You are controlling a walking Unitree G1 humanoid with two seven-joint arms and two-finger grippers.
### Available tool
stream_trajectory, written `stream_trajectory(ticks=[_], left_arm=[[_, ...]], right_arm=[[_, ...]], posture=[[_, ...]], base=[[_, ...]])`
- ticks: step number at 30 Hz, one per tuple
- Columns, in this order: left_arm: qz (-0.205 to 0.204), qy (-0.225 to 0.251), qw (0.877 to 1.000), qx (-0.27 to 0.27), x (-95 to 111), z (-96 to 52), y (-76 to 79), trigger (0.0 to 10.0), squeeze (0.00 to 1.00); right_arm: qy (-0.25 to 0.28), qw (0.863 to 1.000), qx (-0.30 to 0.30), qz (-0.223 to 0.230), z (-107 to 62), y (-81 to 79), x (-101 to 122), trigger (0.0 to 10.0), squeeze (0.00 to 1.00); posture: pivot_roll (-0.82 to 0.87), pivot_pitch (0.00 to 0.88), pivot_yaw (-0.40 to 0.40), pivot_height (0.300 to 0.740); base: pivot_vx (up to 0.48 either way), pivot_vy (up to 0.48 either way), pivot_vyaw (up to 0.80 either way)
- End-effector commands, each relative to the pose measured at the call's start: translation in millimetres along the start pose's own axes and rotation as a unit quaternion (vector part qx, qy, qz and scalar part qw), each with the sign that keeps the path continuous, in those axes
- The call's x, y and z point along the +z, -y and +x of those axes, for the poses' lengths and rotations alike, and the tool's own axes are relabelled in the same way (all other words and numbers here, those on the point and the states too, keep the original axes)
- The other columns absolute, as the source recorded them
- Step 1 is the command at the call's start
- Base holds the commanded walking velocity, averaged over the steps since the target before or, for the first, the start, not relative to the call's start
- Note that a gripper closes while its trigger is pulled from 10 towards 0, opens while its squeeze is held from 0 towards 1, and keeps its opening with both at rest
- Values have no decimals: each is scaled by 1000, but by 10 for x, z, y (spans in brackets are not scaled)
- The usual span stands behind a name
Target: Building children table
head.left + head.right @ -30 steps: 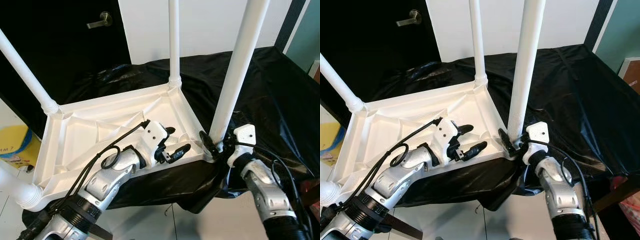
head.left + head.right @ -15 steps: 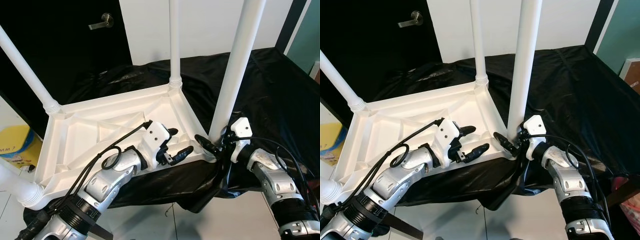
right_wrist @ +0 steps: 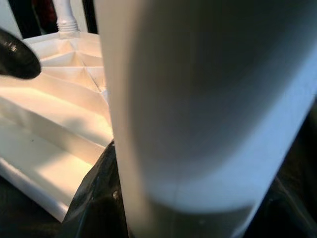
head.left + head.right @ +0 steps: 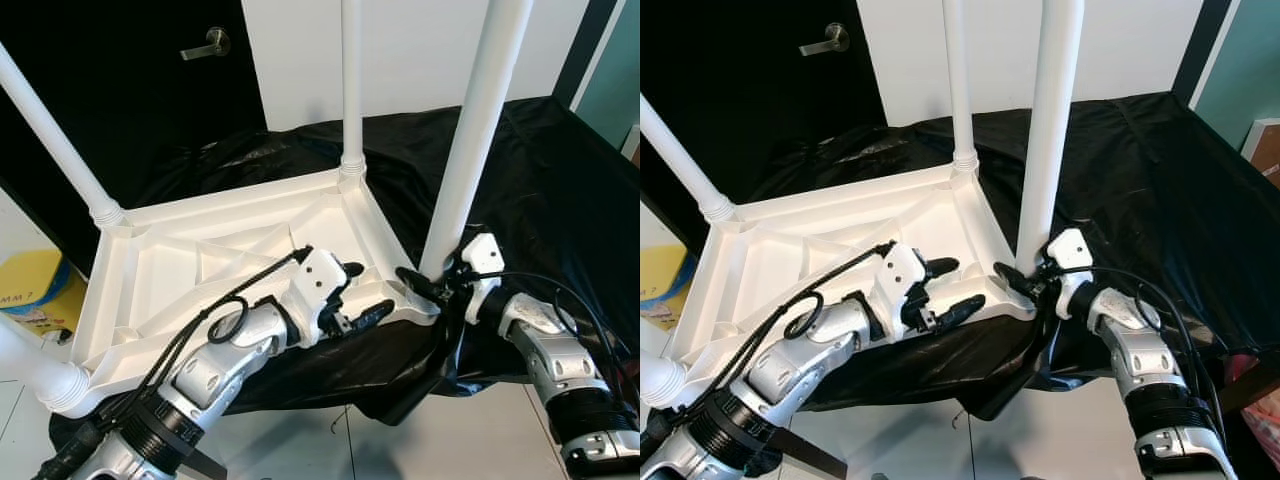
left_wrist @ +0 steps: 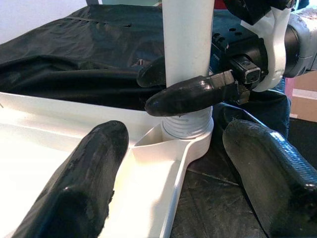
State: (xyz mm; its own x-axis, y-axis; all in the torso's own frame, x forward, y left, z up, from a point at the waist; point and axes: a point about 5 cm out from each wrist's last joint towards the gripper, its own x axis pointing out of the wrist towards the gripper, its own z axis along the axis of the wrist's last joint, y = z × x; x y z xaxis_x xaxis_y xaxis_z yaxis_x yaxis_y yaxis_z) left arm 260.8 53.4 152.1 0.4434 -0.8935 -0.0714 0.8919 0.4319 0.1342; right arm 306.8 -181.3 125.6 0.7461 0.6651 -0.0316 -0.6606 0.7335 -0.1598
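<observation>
- Black plastic sheeting point(image 4: 540, 170) is seen draped over a work surface, with a white wall and a dark door bearing a lever handle point(image 4: 206, 43) behind it.
- An upturned white plastic children's table point(image 4: 200, 270) is laid on the sheeting, its ribbed underside facing up and its near-left corner overhanging the floor.
- Four white legs are seen standing in the corner sockets: a far leg point(image 4: 351, 80), a far-left leg point(image 4: 55, 135), a near-left leg point(image 4: 35, 365) and a near-right leg point(image 4: 475, 130).
- A yellow container point(image 4: 35, 290) is seen on the floor to the left, beyond the tabletop's edge.
- The left gripper point(image 4: 358, 295) is held over the tabletop's near rim, just beside the near-right corner; its fingers point(image 5: 84, 183) are spread wide, with nothing between them.
- The right gripper point(image 4: 425, 288) is placed at the base of the near-right leg, just above the corner socket point(image 5: 190, 131); its fingers are closed around the leg, one on each side, as is shown in the left wrist view.
- In the right wrist view the same leg point(image 3: 198, 114) is seen very close, blurred, with the ribbed underside behind it.
</observation>
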Motion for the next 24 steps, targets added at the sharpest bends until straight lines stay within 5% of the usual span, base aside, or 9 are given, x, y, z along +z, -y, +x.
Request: stream_trajectory(ticks=[1, 16, 24], left_arm=[[0, -6, 994, -111, -9, -19, 136, 10000, 0], [-1, -8, 994, -108, -15, -34, 138, 10000, 0], [1, -12, 994, -111, -22, -54, 141, 10000, 0]], right_arm=[[-1, 999, -30, 15, -37, 19, -38, 10000, 0], [-23, 990, -136, 19, -33, -24, -127, 10000, 0], [-45, 967, -242, 64, 8, -266, -201, 10000, 0]], posture=[[-134, 13, 79, 740], [-137, 13, 73, 740], [-137, 12, 74, 740]], base=[[0, 0, 0], [0, 0, 0], [0, 0, 0]])
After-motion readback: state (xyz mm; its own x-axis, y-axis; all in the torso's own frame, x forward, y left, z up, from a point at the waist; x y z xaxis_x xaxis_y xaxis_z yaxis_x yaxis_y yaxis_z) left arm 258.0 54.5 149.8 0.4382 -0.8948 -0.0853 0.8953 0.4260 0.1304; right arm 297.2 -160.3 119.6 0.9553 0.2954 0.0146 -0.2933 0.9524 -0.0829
